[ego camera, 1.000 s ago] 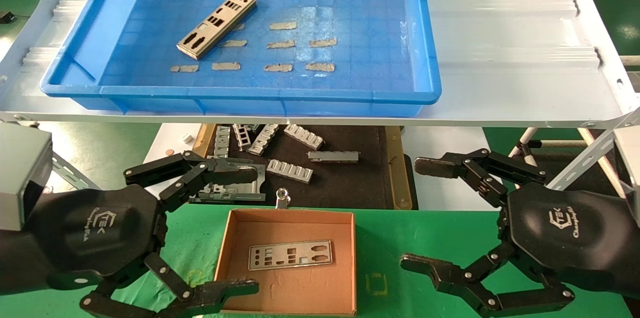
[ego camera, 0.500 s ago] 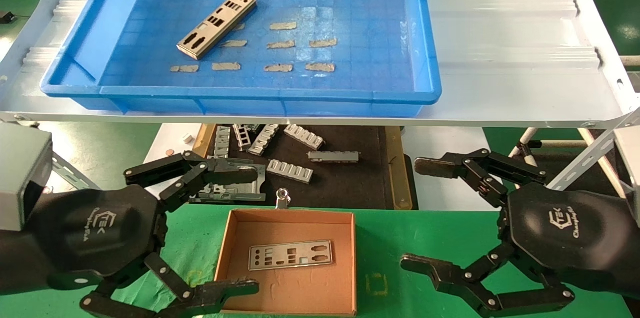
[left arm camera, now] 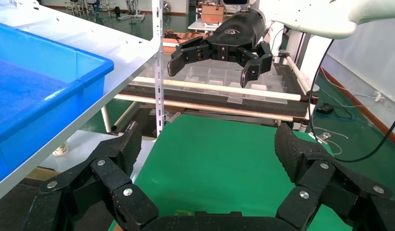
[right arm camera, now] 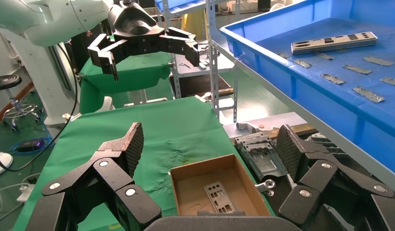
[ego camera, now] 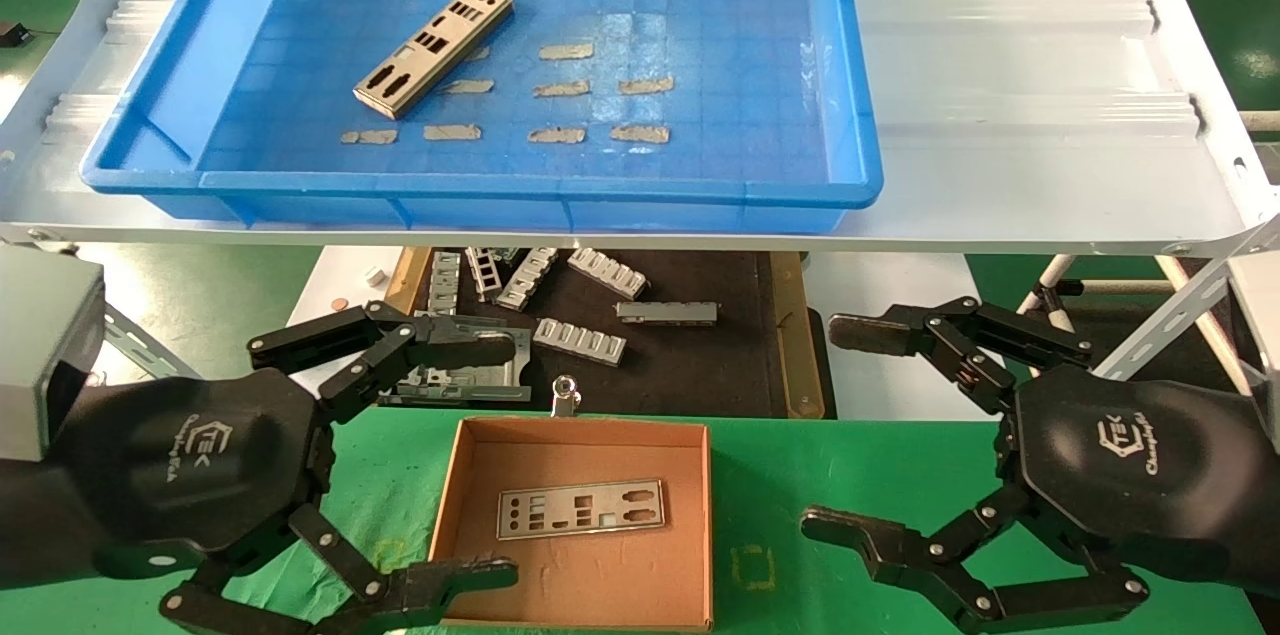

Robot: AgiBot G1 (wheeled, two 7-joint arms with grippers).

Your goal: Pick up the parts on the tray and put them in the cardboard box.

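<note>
A silver-grey punched plate [ego camera: 433,50] lies slanted in the left part of the blue tray [ego camera: 850,65] on the raised shelf; it also shows in the right wrist view [right arm camera: 334,42]. A second plate [ego camera: 581,509] lies flat inside the brown cardboard box [ego camera: 446,485] on the green mat, also seen in the right wrist view [right arm camera: 218,196]. My left gripper [ego camera: 500,460] is open and empty just left of the box. My right gripper [ego camera: 845,430] is open and empty to the right of the box.
Small grey tape strips [ego camera: 566,51] lie on the tray floor. Ribbed grey brackets [ego camera: 579,340] lie on a dark mat [ego camera: 700,365] under the white shelf [ego camera: 1020,95]. A shelf post [left arm camera: 158,62] stands beside each arm. The green mat [ego camera: 770,485] spreads around the box.
</note>
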